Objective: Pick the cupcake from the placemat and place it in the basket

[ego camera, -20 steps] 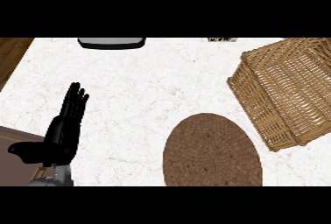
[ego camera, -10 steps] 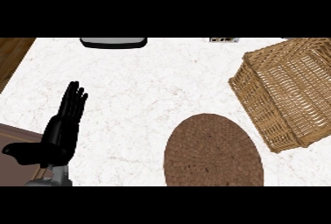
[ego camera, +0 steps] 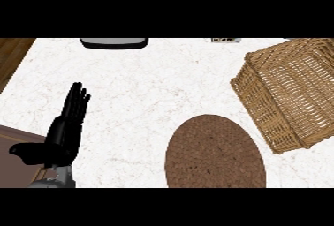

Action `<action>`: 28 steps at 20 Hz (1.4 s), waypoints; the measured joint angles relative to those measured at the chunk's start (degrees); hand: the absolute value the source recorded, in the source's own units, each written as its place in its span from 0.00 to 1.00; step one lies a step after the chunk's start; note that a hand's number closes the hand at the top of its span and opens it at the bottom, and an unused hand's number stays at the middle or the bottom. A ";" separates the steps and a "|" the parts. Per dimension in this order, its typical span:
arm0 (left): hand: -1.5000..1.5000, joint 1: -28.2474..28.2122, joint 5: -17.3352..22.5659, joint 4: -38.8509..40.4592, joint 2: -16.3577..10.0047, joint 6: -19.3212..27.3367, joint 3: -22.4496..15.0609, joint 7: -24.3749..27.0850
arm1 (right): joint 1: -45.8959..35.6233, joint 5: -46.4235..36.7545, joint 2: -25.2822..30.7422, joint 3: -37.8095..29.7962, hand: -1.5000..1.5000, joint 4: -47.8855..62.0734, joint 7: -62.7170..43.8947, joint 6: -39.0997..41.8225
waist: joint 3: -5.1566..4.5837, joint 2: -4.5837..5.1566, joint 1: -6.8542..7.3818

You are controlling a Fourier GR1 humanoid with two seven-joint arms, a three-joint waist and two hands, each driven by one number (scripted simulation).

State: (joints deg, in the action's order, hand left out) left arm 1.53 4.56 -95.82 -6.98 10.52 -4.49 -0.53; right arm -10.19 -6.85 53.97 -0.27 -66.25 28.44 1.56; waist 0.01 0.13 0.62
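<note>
One black left hand [ego camera: 62, 132] over a white marble counter [ego camera: 157, 88], with a mat and a basket.
The cupcake shows nowhere in this view, so where it lies cannot be told. The round brown woven placemat [ego camera: 215, 154] lies at the counter's near edge, right of the middle, with only its weave showing. The white, faintly veined counter meets brown wooden flooring [ego camera: 13, 53] at its far left corner. A dark grey rounded object [ego camera: 114, 42], perhaps a tray, is cut off at the far edge. The rectangular tan wicker basket [ego camera: 267, 110] sits askew at the right edge, just beside the placemat, and only its woven floor shows inside. The left hand is near the near left corner, its fingers straight and pressed together and its thumb stuck out sideways, holding nothing.
</note>
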 measured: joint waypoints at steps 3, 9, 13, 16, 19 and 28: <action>0.50 -0.40 -0.64 0.02 0.40 -0.14 -0.05 0.12 | -3.27 -2.74 -2.03 -0.68 1.00 5.30 2.32 0.91 | -0.15 -0.13 -0.13; 0.50 -1.15 -0.49 -1.26 0.69 -1.01 0.37 -0.60 | -7.48 -6.16 -4.19 -3.11 1.00 15.38 6.35 2.24 | -0.33 -0.26 -0.26; 0.50 0.23 -0.05 0.22 0.29 -1.94 1.75 -0.39 | -11.97 -8.31 -5.63 -3.79 0.00 21.07 5.64 2.78 | -0.37 -0.24 -0.21; 0.50 -1.18 -0.60 -1.73 0.79 -1.65 1.14 -0.88 | -13.99 -10.59 -5.53 -3.81 0.00 25.27 7.93 3.14 | -0.43 -0.25 0.01; 0.50 -0.63 -0.43 -2.24 0.49 -2.06 1.55 -2.02 | -16.65 -12.00 -6.32 -4.44 0.00 30.58 11.56 2.91 | -0.50 -0.24 0.09; 0.50 -0.91 -1.78 -1.64 2.07 -1.42 0.96 -1.03 | -20.71 -8.20 -8.22 -10.24 0.00 36.03 17.85 4.73 | -0.09 -0.07 -0.04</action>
State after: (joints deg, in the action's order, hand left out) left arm 0.62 2.78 -97.46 -4.91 9.10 -3.53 -1.56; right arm -30.89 -15.05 45.75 -10.52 -30.22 46.30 6.29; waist -0.08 0.06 0.58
